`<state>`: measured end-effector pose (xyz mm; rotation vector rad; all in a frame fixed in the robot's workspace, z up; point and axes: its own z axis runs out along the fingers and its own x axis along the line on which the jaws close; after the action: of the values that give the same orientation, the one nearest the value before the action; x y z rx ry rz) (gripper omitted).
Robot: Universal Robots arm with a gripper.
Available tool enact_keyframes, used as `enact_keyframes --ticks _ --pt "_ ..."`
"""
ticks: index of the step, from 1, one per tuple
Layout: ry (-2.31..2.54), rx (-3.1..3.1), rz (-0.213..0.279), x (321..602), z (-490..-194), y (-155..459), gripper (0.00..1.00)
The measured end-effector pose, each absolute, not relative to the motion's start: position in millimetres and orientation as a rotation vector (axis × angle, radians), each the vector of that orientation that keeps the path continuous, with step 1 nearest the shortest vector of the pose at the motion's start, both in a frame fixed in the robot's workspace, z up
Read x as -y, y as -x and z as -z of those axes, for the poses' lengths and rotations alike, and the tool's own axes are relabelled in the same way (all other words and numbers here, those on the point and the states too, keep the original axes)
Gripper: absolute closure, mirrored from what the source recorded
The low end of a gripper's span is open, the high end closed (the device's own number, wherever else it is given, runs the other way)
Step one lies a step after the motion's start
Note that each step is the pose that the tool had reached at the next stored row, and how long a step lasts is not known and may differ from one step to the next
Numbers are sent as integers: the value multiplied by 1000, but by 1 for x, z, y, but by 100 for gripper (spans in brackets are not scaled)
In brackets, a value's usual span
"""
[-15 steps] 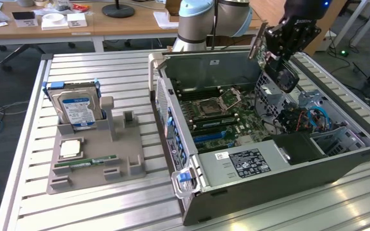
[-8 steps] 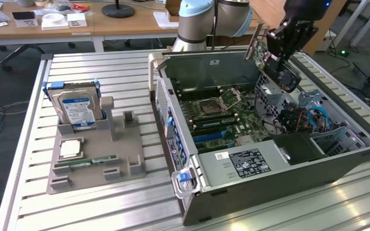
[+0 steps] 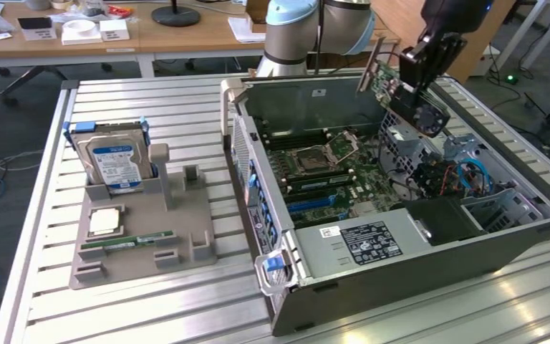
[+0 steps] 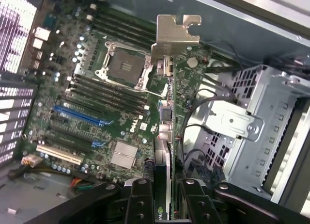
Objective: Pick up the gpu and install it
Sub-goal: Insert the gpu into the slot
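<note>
In the exterior view, the gpu [image 3: 382, 79], a thin card with a green board, a silver end bracket and a small black fan, hangs tilted above the far right corner of the open computer case [image 3: 285, 287]. My gripper [image 3: 411, 80] is shut on it from above. In the wrist view I see the gpu [image 4: 164, 127] edge-on between my two black fingers [image 4: 139, 204], its silver bracket [image 4: 175, 34] pointing away. Below it lies the motherboard [image 4: 126, 132] with its blue slot [image 4: 80, 116] and white slot [image 4: 60, 155]. The card is clear of the board.
A metal drive cage [image 4: 242, 122] and black cables [image 4: 203, 103] sit beside the card inside the case. On the exterior view's left, a grey tray [image 3: 189, 215] holds a blue-labelled hard drive [image 3: 114, 159], a processor [image 3: 103, 221] and a green memory stick [image 3: 127, 241].
</note>
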<state>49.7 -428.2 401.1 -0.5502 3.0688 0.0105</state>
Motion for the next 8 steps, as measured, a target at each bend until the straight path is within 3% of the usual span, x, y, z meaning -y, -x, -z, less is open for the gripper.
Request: enact_keyframes --ticks 8 --pt "772 -3021 -13 428 -398 -50 74"
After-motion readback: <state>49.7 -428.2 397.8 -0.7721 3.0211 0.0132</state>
